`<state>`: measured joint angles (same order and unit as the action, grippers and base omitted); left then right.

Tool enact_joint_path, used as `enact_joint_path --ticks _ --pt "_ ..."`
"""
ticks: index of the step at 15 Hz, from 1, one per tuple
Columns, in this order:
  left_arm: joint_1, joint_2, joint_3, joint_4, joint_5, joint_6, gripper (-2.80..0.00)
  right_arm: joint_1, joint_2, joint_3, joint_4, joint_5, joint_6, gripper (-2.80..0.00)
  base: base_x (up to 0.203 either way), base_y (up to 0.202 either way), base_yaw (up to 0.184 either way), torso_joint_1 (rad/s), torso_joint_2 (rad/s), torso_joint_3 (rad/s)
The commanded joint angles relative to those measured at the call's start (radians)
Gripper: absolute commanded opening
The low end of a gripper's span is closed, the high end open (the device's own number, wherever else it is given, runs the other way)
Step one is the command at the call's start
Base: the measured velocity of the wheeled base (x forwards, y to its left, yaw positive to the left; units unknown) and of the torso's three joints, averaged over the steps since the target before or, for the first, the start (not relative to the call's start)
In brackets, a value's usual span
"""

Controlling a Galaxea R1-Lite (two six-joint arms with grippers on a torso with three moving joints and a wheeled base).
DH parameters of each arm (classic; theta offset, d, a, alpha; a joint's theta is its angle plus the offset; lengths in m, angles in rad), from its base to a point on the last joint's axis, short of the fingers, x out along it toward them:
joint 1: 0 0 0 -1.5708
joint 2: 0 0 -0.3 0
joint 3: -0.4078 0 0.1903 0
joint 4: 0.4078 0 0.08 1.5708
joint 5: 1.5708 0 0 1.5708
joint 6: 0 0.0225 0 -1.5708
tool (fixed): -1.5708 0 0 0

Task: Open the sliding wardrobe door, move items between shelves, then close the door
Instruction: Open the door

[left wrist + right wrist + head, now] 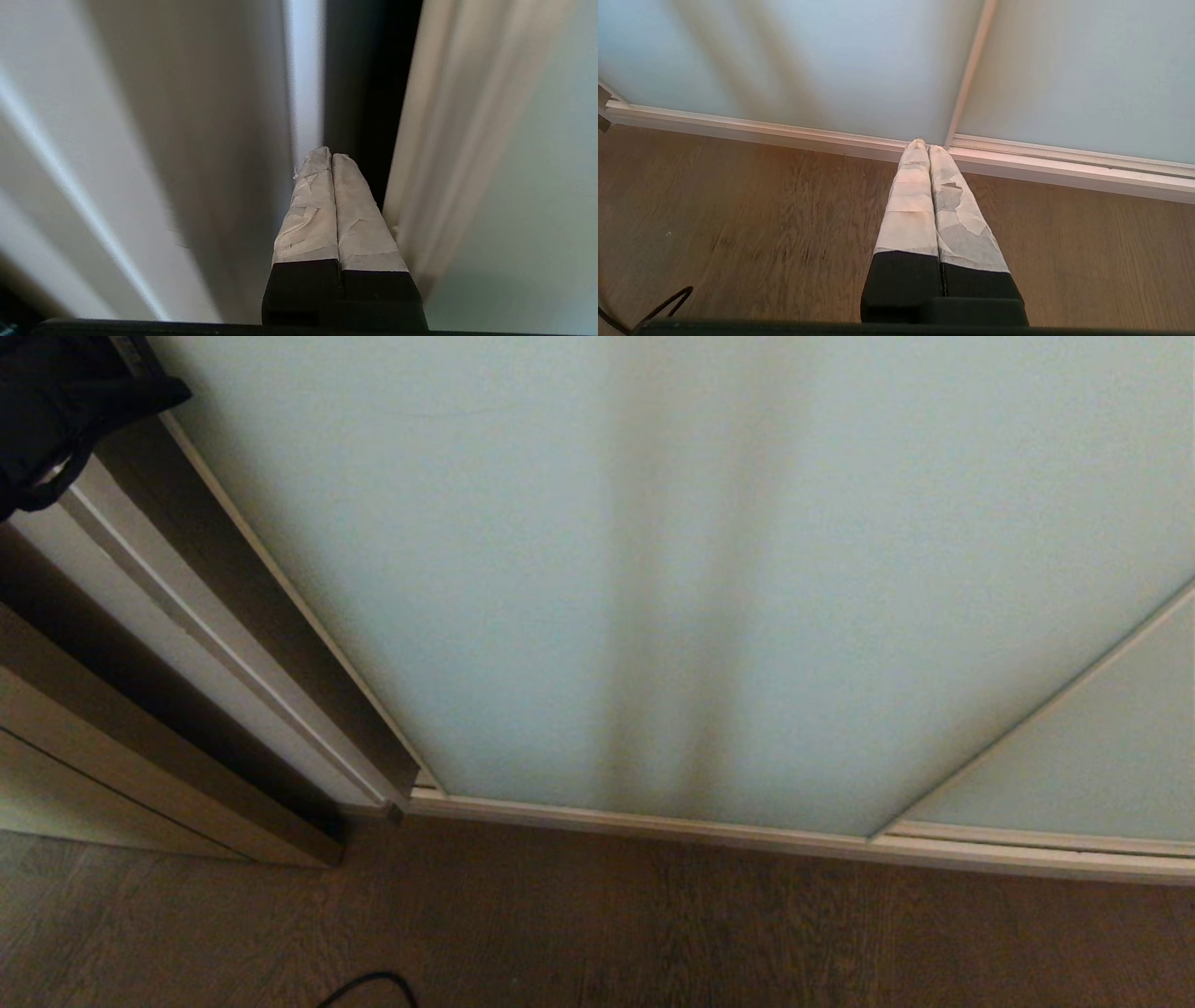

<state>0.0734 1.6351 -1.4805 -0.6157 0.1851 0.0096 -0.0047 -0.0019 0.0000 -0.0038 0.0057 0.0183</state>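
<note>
The sliding wardrobe door (653,569), frosted pale blue-green glass in a cream frame, fills most of the head view. In the left wrist view my left gripper (331,156) is shut and holds nothing. Its taped fingertips sit at the narrow dark gap (364,93) between the door's cream frame edge (434,140) and the white side wall (140,140), close against the frame. A black shape (56,411) overlaps the door's edge; I cannot tell whether it is my arm or the bag. The shelves are hidden. My right gripper (928,145) hangs shut over the floor.
A second glass panel (1102,747) overlaps the door at the right, and both stand on a cream bottom track (653,826). Brown wood floor (738,210) lies in front. A black cable (369,985) loops on the floor nearby. A wooden panel (140,756) stands at the left.
</note>
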Motion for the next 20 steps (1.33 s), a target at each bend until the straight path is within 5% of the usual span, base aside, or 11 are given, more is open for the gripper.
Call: enact_joint_path --ticks 1,13,18,20 --pt "-0.031 -0.016 0.002 -0.005 0.005 0.0 -2.8 0.0 0.0 0.001 -0.001 0.0 0.0 -2.8 0.0 0.0 0.0 0.0 0.0 0.0" --pt "-0.343 -0.066 0.063 0.014 0.05 0.001 -2.8 0.0 0.0 0.0 -0.001 0.0 0.0 -2.8 0.0 0.0 0.0 0.0 0.0 0.0" --pt "-0.285 -0.09 0.027 0.023 0.079 0.007 -2.8 0.0 0.0 0.002 -0.001 0.0 0.0 -2.8 0.0 0.0 0.0 0.0 0.0 0.0" --pt "-0.257 -0.116 0.028 0.055 0.095 0.063 -2.8 0.0 0.0 0.002 -0.001 0.0 0.0 -2.8 0.0 0.0 0.0 0.0 0.0 0.0"
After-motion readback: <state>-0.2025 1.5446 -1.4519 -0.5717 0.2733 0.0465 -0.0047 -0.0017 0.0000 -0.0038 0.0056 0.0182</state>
